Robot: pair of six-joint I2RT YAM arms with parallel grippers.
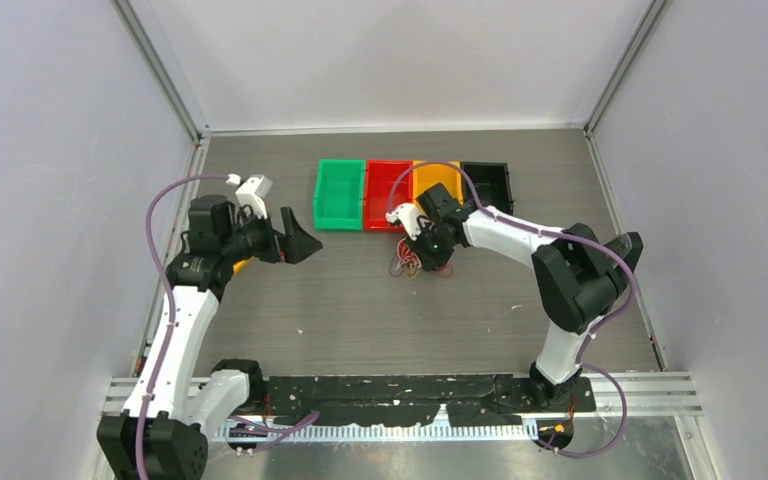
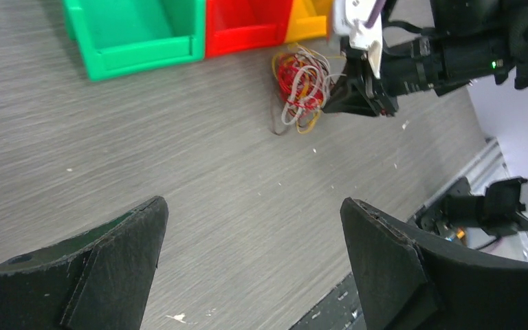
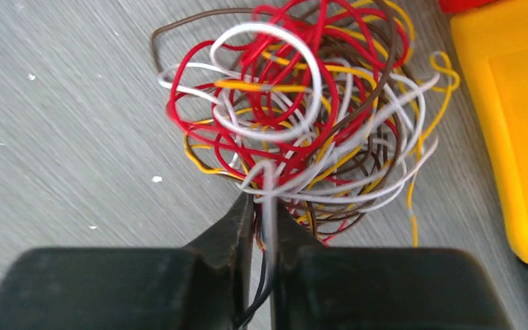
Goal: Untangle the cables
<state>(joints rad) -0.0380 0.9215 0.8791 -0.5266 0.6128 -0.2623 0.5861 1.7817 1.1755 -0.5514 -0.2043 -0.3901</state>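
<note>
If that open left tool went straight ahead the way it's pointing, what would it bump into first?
The left tool would probably meet the bare table first, short of the cables; depth is unclear.

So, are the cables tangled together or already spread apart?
Tangled. The cables lie in one clump, red, white, yellow and brown loops crossing each other; the right gripper pinches a white strand.
</note>
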